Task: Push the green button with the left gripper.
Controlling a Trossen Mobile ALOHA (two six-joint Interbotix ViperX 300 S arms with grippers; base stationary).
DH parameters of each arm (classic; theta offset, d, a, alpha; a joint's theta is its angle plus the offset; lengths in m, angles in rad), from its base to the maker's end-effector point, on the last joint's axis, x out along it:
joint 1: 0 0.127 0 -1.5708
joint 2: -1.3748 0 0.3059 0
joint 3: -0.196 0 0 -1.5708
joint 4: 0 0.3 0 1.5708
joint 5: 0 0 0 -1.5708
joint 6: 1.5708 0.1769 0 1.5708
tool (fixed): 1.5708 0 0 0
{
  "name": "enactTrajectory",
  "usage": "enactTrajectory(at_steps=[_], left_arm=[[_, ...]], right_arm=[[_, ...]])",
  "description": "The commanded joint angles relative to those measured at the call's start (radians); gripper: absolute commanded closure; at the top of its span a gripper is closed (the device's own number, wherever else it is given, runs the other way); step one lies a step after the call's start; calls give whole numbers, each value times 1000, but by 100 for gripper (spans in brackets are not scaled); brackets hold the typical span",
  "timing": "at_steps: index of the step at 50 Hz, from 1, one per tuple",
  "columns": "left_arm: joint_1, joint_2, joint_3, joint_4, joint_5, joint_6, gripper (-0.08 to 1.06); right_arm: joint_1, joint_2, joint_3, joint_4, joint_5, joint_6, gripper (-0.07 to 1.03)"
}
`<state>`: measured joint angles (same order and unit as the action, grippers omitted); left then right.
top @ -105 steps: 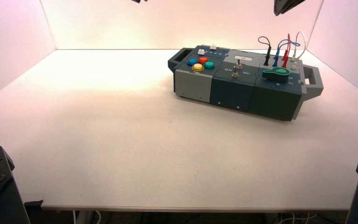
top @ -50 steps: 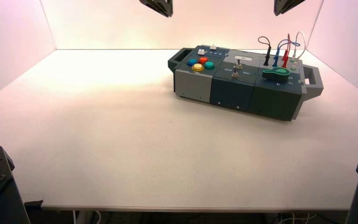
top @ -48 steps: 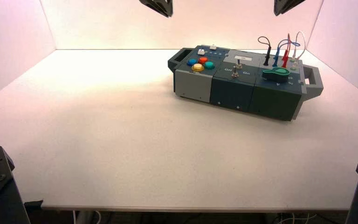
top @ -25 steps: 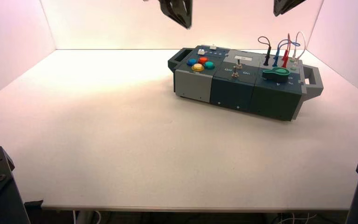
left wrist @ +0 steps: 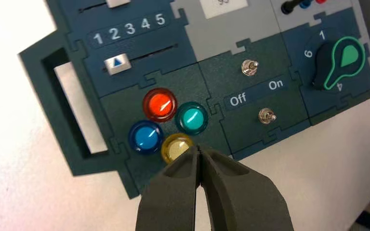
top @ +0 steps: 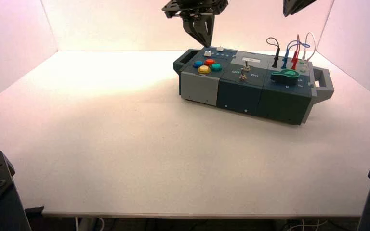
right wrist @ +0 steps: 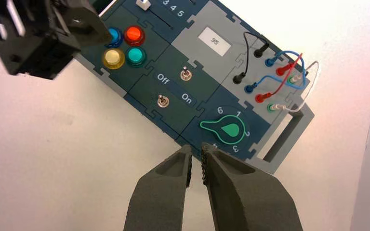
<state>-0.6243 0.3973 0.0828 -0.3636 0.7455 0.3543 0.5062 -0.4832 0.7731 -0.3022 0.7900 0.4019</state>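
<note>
Find a blue-green and grey box (top: 241, 103) toward the surface's (top: 139, 149) far right corner. Near its left end, spot the round teal-green domed button (top: 216, 67). Farther, see the black left end effector (top: 208, 45) pressed together above its far edge; right end effector (top: 286, 14) idle, slightly spread, beyond.

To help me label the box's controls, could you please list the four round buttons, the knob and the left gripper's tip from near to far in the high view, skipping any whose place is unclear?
Yellow button → green button → red button → left gripper
</note>
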Motion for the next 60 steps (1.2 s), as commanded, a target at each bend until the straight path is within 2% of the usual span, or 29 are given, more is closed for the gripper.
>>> enactTrajectory(at_steps=[1,16,26,39,60], left_arm=[[-8,2,-55,-2,17,11,100],[-34,77,-147,-17,63,11,100],[-40,120,-192,-18,94,-9,100],[-34,124,-184,-15,91,-28,100],[-3,179,-199,-14,92,-32,100]], right_arm=[[-6,-12,-35,3,-6,11,83],[-20,-26,-38,5,-8,14,83],[-21,-44,-35,5,-8,14,83],[-21,-61,-31,8,-2,14,83],[-21,-69,-35,11,2,14,83]])
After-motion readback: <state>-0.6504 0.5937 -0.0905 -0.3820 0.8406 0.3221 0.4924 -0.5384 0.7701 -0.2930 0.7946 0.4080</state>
